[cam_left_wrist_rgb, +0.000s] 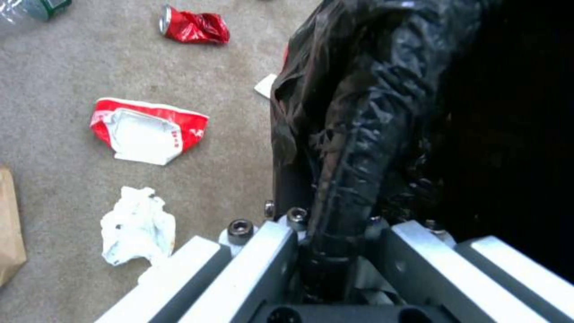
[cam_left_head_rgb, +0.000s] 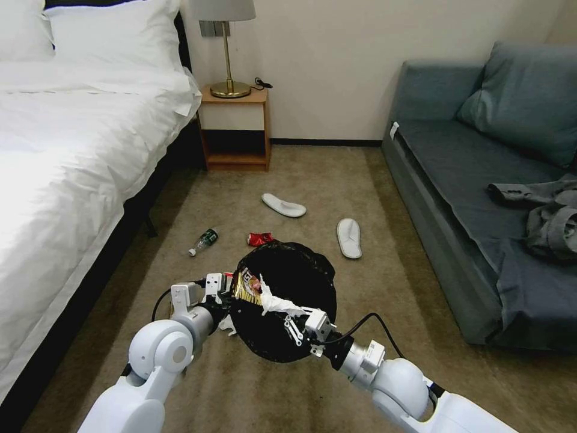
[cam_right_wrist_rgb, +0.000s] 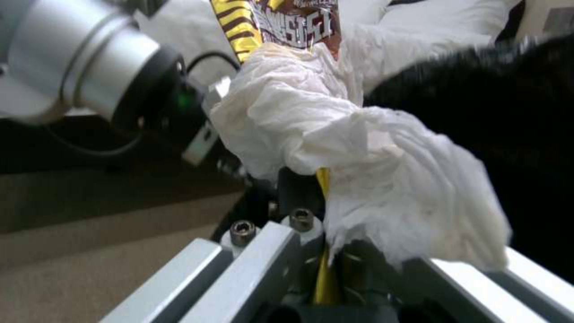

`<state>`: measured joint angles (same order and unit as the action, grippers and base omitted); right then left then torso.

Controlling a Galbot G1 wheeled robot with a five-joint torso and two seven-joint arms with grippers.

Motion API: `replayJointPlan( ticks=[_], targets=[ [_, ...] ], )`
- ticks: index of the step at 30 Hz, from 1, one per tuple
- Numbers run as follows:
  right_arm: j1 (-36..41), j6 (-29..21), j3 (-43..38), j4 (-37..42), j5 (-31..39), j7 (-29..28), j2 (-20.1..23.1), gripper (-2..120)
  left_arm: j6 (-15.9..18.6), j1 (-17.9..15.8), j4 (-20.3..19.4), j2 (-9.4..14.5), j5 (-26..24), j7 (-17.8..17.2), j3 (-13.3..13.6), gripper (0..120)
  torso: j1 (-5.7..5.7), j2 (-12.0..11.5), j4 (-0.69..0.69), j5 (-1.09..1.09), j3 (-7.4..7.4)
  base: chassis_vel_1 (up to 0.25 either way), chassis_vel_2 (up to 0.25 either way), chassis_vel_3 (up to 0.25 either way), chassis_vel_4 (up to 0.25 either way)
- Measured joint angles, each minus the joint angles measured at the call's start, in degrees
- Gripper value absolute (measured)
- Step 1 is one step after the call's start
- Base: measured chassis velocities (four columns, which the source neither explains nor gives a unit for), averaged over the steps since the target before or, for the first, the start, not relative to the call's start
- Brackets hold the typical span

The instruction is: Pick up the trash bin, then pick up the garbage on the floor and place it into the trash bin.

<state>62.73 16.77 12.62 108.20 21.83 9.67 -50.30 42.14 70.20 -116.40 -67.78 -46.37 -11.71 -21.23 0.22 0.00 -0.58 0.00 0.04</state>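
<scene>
The trash bin (cam_left_head_rgb: 294,282), lined with a glossy black bag, hangs tilted above the carpet. My left gripper (cam_left_head_rgb: 227,299) is shut on its rim (cam_left_wrist_rgb: 353,148), with bag plastic pinched between the fingers. My right gripper (cam_left_head_rgb: 293,317) is over the bin's mouth, shut on garbage: a crumpled white tissue (cam_right_wrist_rgb: 371,152) and a yellow-brown snack wrapper (cam_right_wrist_rgb: 287,20). On the floor lie a crushed red can (cam_left_head_rgb: 259,239), a green-labelled bottle (cam_left_head_rgb: 204,240), two white slippers (cam_left_head_rgb: 283,205) (cam_left_head_rgb: 349,238), a red-and-white wrapper (cam_left_wrist_rgb: 146,132), a tissue (cam_left_wrist_rgb: 137,226) and a brown paper bag (cam_left_wrist_rgb: 9,224).
A white bed (cam_left_head_rgb: 72,156) runs along the left. A wooden nightstand (cam_left_head_rgb: 235,129) with a lamp stands at the back wall. A blue-grey sofa (cam_left_head_rgb: 481,198) with grey clothing (cam_left_head_rgb: 550,216) lines the right. Open carpet lies between them.
</scene>
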Motion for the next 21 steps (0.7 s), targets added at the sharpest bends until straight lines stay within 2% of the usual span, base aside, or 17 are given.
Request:
replayJointPlan(
  ticks=[16, 18, 21],
  targets=[
    [0.0, 0.5, -0.1, -1.6, -0.6, -0.5, -0.3, 0, 0.0, 1.2, -2.1, 0.7, -1.1, 0.0, -1.0, 0, 0.00, 0.0, 0.00, -0.01, 0.00, 0.000, 0.000, 0.000, 0.000],
    [0.0, 0.4, -0.1, -1.6, -0.7, -0.8, -0.3, 2, 0.0, 1.2, -2.3, 0.8, -1.1, 0.0, -1.0, 0, 0.00, 0.0, 0.00, 0.00, 0.00, 0.000, 0.000, 0.000, 0.000],
    [-0.1, 0.0, -0.1, -1.6, -1.0, -1.4, -0.4, 15, 0.0, 1.7, -2.9, 0.8, -0.9, 0.9, -0.9, 0, 0.00, 0.0, 0.00, 0.00, 0.00, 0.000, 0.000, 0.000, 0.000]
  ],
)
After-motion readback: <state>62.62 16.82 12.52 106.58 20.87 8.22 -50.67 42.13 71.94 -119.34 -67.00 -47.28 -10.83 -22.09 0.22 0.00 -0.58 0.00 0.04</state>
